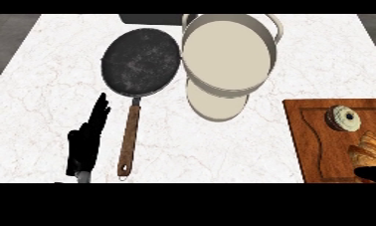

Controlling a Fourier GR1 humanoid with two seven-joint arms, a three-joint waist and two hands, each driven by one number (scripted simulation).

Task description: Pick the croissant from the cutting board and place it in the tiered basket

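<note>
Left hand [86, 140] open beside pan [140, 63]; right unclear.

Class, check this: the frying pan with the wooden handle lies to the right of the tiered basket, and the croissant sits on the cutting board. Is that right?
Not quite. The head view shows the frying pan lying to the left of the tiered basket, not the right. The croissant does sit on the cutting board, at the picture's right edge.

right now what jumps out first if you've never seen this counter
The tiered basket stands at top centre, with a dark frying pan beside it on the left. At the right edge a wooden cutting board holds a croissant and a doughnut; the left robot hand rests open at lower left.
</note>
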